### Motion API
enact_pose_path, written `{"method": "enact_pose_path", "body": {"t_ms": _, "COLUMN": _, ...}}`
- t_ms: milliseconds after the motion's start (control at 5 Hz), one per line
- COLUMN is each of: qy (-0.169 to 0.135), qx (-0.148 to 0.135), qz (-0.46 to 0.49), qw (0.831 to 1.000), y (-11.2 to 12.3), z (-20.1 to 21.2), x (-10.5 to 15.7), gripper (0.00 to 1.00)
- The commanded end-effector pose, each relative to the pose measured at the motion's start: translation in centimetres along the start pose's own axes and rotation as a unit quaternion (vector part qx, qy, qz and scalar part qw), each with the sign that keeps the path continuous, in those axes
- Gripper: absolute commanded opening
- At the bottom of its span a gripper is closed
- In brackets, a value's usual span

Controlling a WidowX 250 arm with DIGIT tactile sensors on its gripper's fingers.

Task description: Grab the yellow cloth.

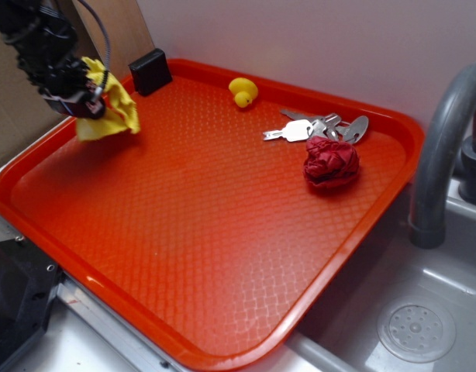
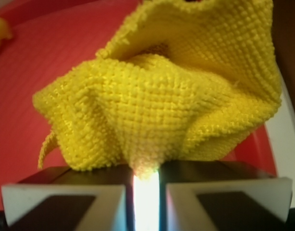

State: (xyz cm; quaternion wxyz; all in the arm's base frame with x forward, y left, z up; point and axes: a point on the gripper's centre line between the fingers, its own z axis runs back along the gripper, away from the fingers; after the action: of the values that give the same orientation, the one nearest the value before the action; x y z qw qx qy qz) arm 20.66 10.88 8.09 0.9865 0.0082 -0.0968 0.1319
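The gripper is clamped on the yellow cloth near the far left corner of the red tray, its jaws nearly together with a fold of the fabric pinched between them. In the wrist view the cloth bunches out in wrinkled folds just past the fingertips. A black block sits at the far edge close by, and the rubber duck, keys and dark red fabric ball lie well apart toward the far right corner.
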Motion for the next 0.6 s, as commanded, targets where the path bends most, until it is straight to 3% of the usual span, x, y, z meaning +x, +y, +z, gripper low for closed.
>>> {"method": "enact_pose_path", "body": {"t_ms": 0, "qy": -0.017, "qx": -0.002, "qz": 0.031, "qw": 0.999, "y": 1.9, "z": 1.0, "x": 1.2, "gripper": 1.00}}
{"method": "enact_pose_path", "body": {"t_ms": 400, "qy": -0.035, "qx": 0.001, "qz": 0.025, "qw": 0.999, "y": 1.4, "z": -0.3, "x": 1.9, "gripper": 1.00}}
